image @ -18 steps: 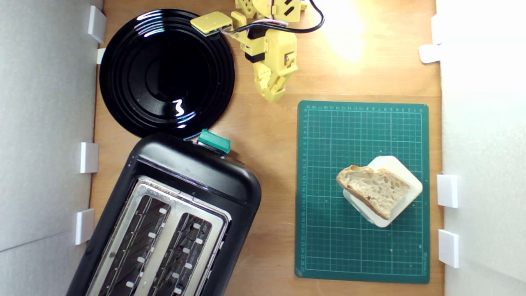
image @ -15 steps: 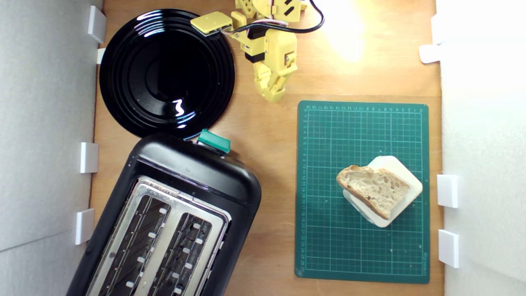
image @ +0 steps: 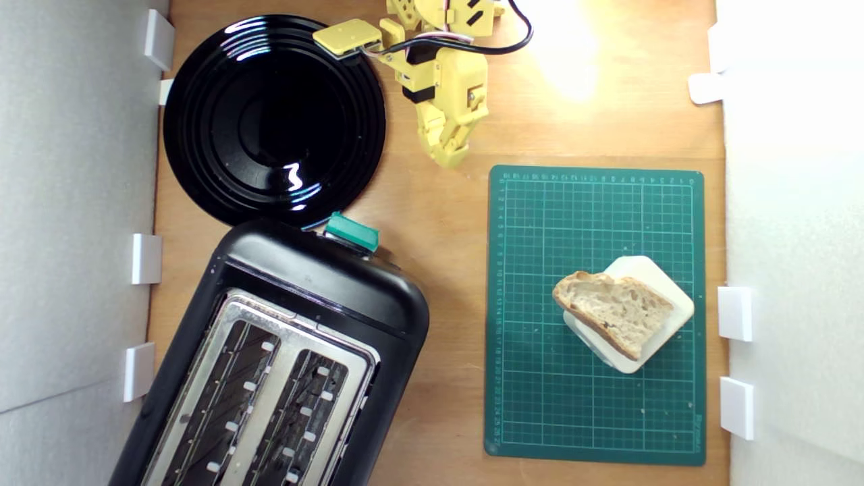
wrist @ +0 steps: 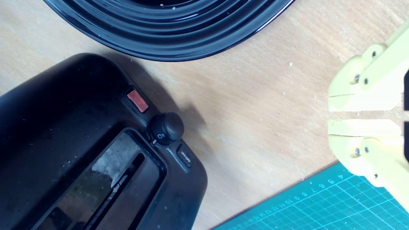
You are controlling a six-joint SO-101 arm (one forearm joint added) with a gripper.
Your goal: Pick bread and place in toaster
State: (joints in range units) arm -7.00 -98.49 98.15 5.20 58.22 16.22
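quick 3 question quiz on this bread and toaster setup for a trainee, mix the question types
1. True or false: the bread lies directly on the green mat.
2. What does the pincer hold?
A. bread
B. plate
C. nothing
3. Fill in: the toaster has ___ slots.

Key:
1. False; it lies on a cream block, which sits on the mat.
2. C; it hangs over bare table, jaws nearly together.
3. Two, both empty.

Bread (image: pixel 614 310) flat, toaster (image: pixel 283 358) slots empty.

A wooden counter (image: pixel 439 283) is flanked by white walls (image: pixel 74 202); a bright glare (image: pixel 567 61) is seen near its far edge.
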